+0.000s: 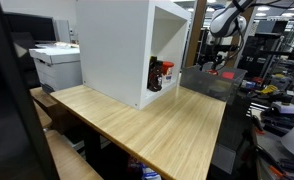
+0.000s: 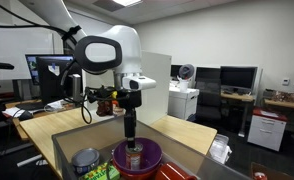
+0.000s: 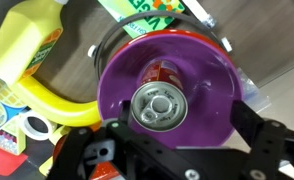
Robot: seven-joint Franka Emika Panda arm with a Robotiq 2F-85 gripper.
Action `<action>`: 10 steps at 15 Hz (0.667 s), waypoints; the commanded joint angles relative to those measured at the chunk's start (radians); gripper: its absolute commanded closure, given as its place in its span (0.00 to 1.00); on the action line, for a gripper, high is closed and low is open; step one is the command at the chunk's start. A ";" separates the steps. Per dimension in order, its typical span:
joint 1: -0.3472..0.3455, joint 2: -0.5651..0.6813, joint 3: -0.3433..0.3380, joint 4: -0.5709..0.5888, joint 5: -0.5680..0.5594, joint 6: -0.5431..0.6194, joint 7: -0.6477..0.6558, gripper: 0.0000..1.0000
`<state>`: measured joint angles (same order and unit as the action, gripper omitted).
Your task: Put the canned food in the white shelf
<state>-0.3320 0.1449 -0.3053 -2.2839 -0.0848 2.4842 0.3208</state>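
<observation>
Canned food, 1 red-sided tin with a silver lid (image 3: 155, 106), stands upright in a round purple bowl (image 3: 209, 70) inside a grey see-through bin at the wooden tabletop's (image 1: 157, 125) end. Gripper (image 2: 132, 130) hangs directly above, jaws spread wide, holding nothing. Tin's long axis is vertical, in line with a straight descent. Large white box-shaped shelf (image 1: 112, 45) stands at the tabletop's far edge.

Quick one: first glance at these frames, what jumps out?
The purple bowl with a can standing in it fills the wrist view, and the gripper hangs open over it. In an exterior view, the big white shelf dominates the wooden table.
</observation>
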 commanded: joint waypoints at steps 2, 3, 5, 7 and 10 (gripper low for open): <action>0.021 0.011 -0.024 -0.022 -0.031 0.039 0.003 0.00; 0.027 0.016 -0.031 -0.026 -0.053 0.050 0.020 0.00; 0.035 0.023 -0.044 -0.036 -0.094 0.073 0.044 0.00; 0.045 0.029 -0.060 -0.047 -0.145 0.101 0.078 0.00; 0.059 0.036 -0.078 -0.066 -0.193 0.128 0.119 0.00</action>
<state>-0.2988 0.1763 -0.3565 -2.3188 -0.2225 2.5633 0.3822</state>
